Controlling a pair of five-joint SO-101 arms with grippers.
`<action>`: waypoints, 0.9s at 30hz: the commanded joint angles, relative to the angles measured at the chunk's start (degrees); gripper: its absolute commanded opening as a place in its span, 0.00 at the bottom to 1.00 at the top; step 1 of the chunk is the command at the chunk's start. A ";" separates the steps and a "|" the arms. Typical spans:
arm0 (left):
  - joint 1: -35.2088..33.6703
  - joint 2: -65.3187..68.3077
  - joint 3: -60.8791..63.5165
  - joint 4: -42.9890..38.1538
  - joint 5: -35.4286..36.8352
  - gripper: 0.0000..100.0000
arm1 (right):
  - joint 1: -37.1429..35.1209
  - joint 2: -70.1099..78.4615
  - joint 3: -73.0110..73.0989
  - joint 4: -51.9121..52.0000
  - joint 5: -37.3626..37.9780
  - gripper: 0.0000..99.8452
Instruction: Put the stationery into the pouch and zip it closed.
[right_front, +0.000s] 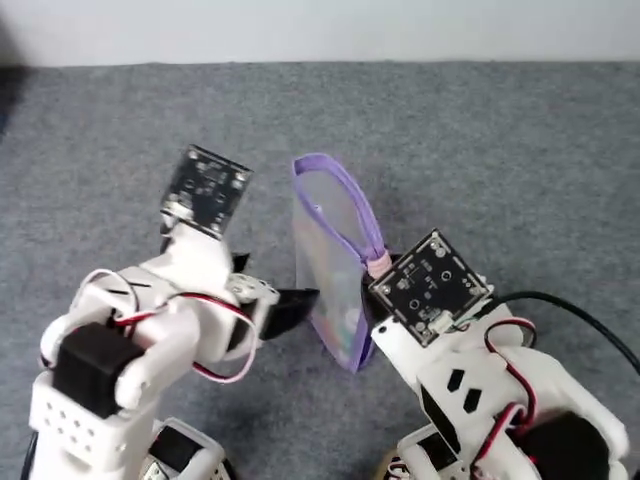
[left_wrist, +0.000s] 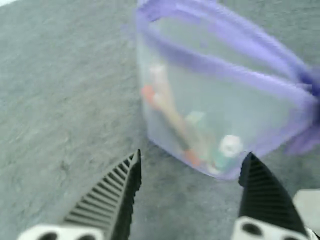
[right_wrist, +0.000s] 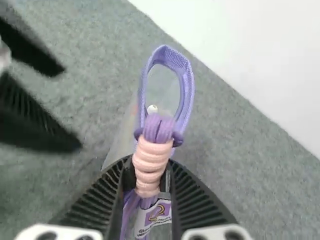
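While the pouch (right_front: 335, 270) is held up above the grey table (right_front: 500, 150) between the two arms, its purple-edged mouth is seen gaping, with the long axis running away from the right gripper (right_wrist: 150, 165).

Contents: stationery (left_wrist: 175, 125), several pen-like pieces and a white-capped item, lodged at the bottom and seen through the clear wall.

Pink pull (right_wrist: 150, 160): at the near end of the mouth, clamped between the right gripper's fingers.

Left gripper (left_wrist: 194, 157): fingers spread, nothing held, just beside the pouch's broad side, which lies straight ahead of them.

Judged: filling done; the zip is to be drawn lengthwise toward the far end, and the left gripper is best placed for steadying.
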 joint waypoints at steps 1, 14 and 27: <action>5.63 -0.97 2.51 -4.22 4.75 0.31 | 0.75 0.66 0.09 -3.30 -1.41 0.01; 9.05 -0.97 17.19 -19.08 11.78 0.31 | -4.62 0.66 2.20 -6.90 -6.95 0.01; -1.85 -1.49 17.36 -14.86 9.58 0.31 | -2.07 0.57 2.11 -6.37 -6.77 0.01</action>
